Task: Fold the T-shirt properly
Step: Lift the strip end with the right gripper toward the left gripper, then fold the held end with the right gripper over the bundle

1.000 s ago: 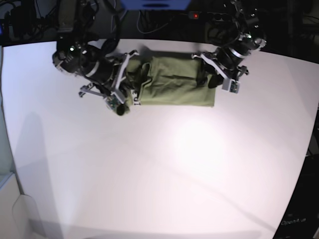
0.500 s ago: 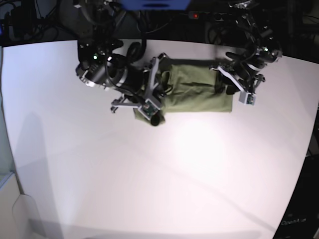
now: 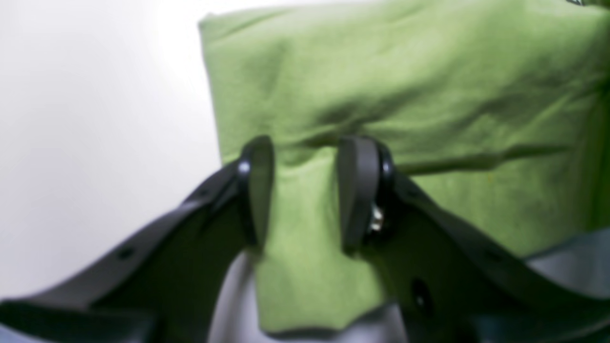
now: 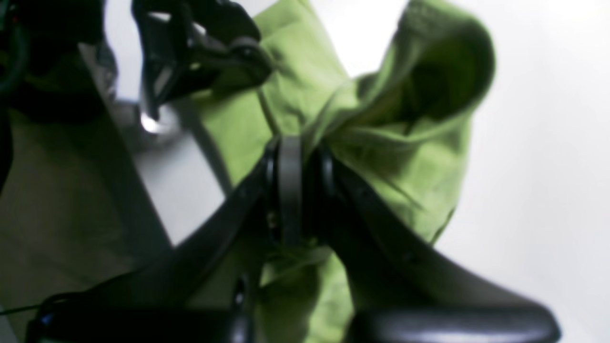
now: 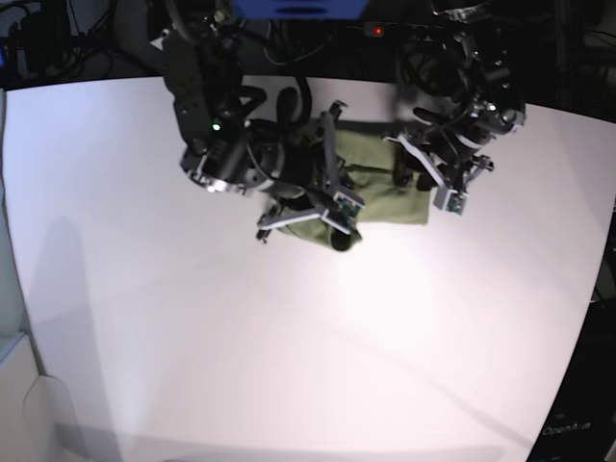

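The olive-green T-shirt [image 5: 381,181] lies folded into a short band at the far middle of the white table [image 5: 289,337]. My right gripper [image 5: 325,178] is at its left end, partly covering it. In the right wrist view that gripper [image 4: 305,190] is shut on a bunched, lifted flap of the T-shirt [image 4: 419,143]. My left gripper [image 5: 409,168] is at the shirt's right end. In the left wrist view its fingers [image 3: 307,157] stand a little apart with a thick fold of the T-shirt [image 3: 405,71] pinched between them. No tag shows.
Dark cables and equipment with a small red light [image 5: 377,31] crowd the space behind the table's far edge. The table's right edge [image 5: 602,250] drops off into dark surroundings.
My right arm has carried the shirt's left end to the right, over the rest of the cloth, so the green band is much shorter. My left arm shifted right, then slightly back left.
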